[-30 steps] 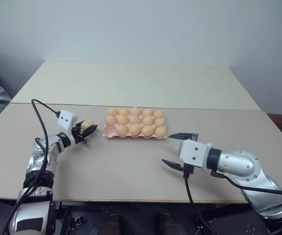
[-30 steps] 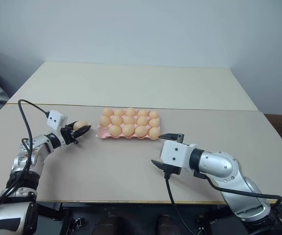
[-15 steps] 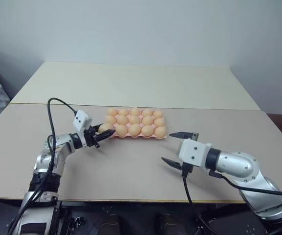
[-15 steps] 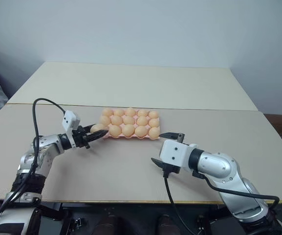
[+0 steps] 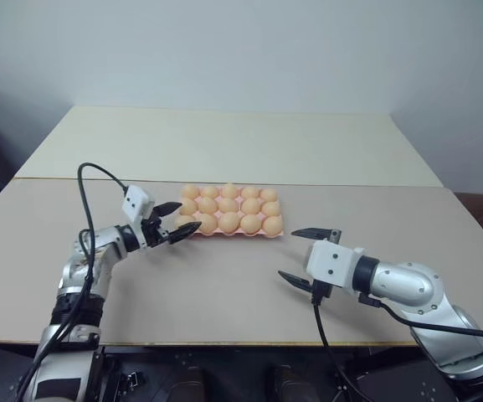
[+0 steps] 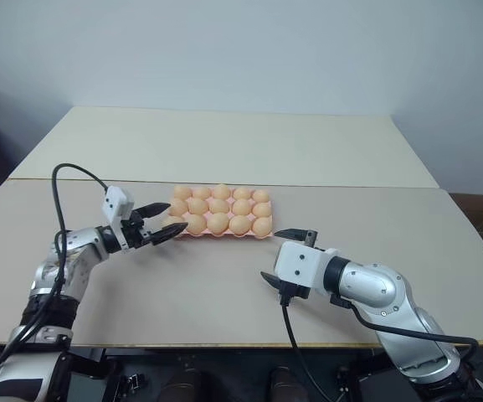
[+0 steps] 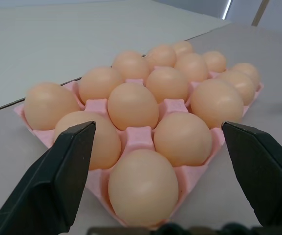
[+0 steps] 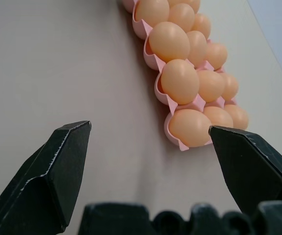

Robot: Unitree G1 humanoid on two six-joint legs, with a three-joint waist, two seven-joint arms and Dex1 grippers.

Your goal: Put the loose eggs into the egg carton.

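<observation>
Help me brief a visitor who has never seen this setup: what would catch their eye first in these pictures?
First, the pale pink egg carton near the middle of the beige table, its cups packed with orange-tan eggs. Next, the left gripper, open at the carton's near left corner, where an egg sits between its spread fingers without being held. The right gripper hovers open over bare table, nearer than the carton's right end.

The right claw (image 8: 148, 161), fingers spread wide, faces the egg carton (image 8: 156, 58), filled with eggs (image 8: 180, 81).
</observation>
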